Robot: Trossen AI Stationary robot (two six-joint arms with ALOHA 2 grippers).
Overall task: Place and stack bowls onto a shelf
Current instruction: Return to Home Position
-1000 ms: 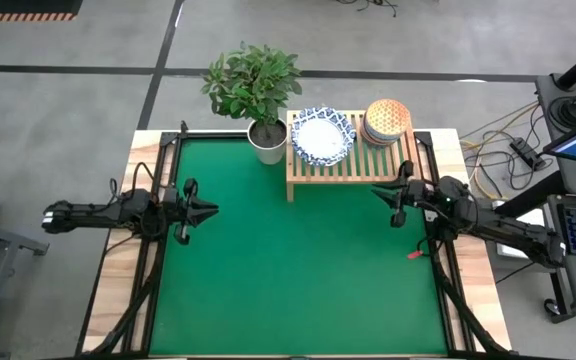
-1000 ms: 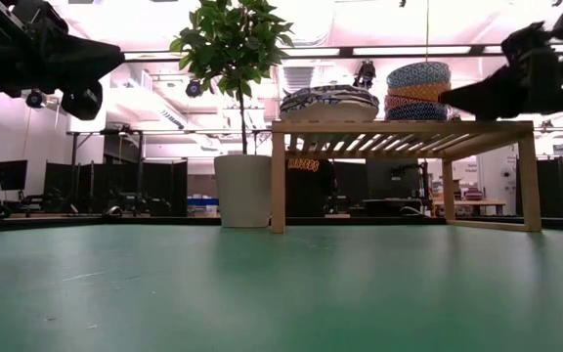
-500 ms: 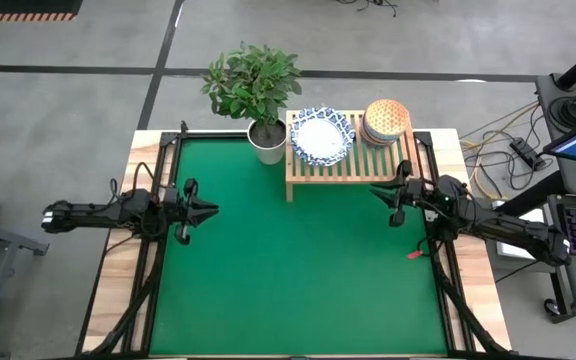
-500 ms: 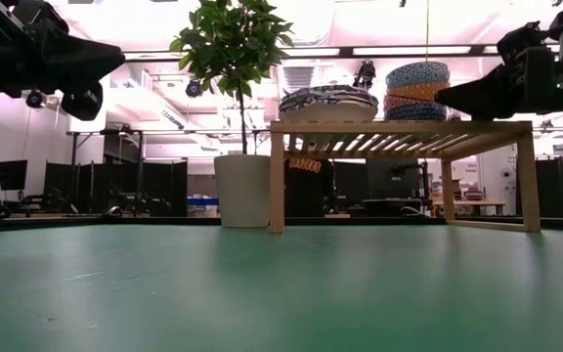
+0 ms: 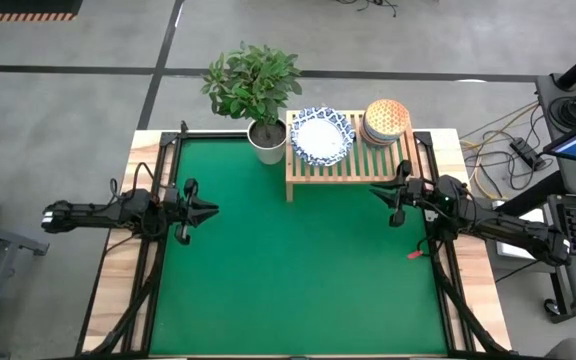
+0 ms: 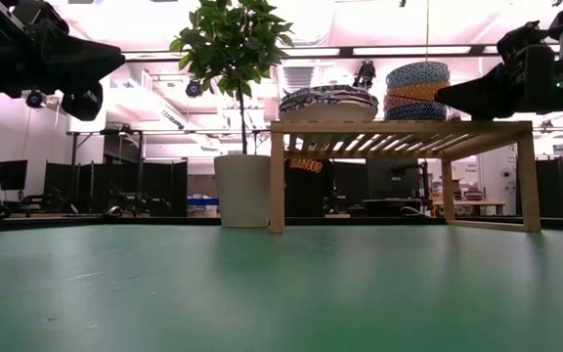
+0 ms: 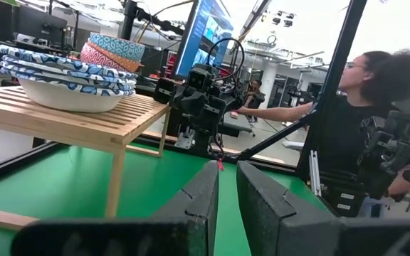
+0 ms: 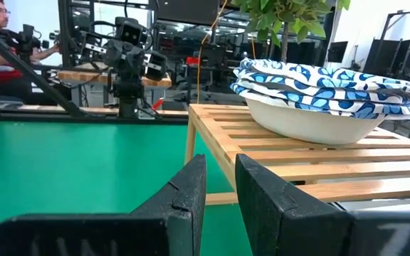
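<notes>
Right gripper [image 5: 376, 190] hangs above the mat [image 5: 298, 270], fingers almost touching, nothing held. Shelf [image 5: 353, 165] sits just past my fingertips. On it, the small bowls [image 5: 387, 118] are stacked on the nearer end and the white bowls [image 5: 321, 137] on the farther end. Left gripper [image 5: 211, 210] hangs well apart across the mat, likewise closed and empty.

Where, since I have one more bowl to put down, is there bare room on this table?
Widest bare room: the green mat between left gripper and right gripper. On the shelf, only the front slats are free; the patterned-rim bowls and small-bowl stack fill the back, plant pot alongside.
</notes>
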